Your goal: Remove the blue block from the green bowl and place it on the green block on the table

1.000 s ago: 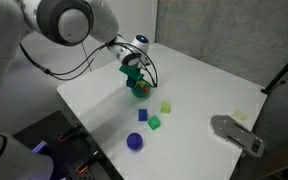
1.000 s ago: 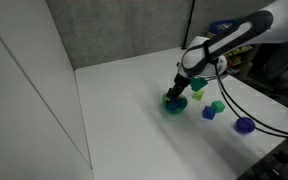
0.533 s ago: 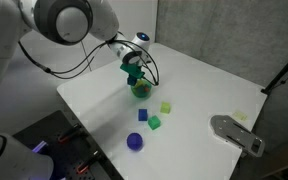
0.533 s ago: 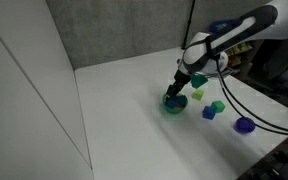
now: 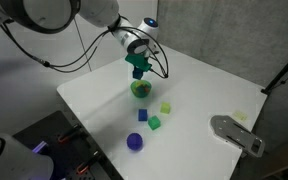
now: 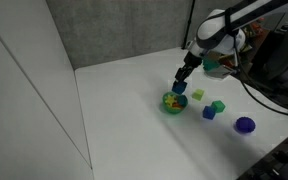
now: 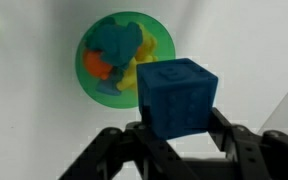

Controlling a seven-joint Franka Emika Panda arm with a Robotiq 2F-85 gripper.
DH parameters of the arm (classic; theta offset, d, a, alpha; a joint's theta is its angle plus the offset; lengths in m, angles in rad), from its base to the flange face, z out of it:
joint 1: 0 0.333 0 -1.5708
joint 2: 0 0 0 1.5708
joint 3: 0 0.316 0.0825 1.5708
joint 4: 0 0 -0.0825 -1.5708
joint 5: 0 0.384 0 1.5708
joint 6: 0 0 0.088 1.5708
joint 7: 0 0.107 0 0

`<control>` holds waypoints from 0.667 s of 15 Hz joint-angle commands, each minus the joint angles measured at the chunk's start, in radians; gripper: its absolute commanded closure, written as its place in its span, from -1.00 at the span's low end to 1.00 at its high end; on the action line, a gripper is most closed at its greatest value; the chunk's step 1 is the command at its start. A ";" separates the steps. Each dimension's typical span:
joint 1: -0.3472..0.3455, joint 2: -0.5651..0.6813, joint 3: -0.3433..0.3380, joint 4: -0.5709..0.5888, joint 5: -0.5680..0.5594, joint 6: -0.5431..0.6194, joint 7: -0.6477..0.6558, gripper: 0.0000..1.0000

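Newly aloft: cubic blue block [image 7: 177, 97]

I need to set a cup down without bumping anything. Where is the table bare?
Bare: the table beyond the bowl, away from the green block, and between that block and the grey object. Crowded: bowl to purple object.

Both outside cams sit high and well back, tilted down at the desk [image 5: 214, 95]. In an exterior view you look in over a near corner with the arm [image 5: 44, 10] reaching from the upper left, and in an exterior view the desk [image 6: 114, 120] runs off to the grey back wall [image 6: 114, 30] with the arm [image 6: 234, 12] coming from the right. Both share the desk's middle around the green bowl [image 5: 141, 88]. The wrist cam stares straight down from super close: the end effector [image 7: 177, 125] pokes in from the bottom edge, and its blue block [image 7: 177, 95] and the green bowl [image 7: 104, 60] fill about a quarter of the frame.
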 commanded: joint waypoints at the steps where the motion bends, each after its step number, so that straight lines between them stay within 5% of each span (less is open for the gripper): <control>1: -0.028 -0.124 -0.068 -0.100 -0.006 -0.047 -0.007 0.35; 10: -0.050 -0.269 -0.280 -0.299 -0.074 -0.076 0.011 0.35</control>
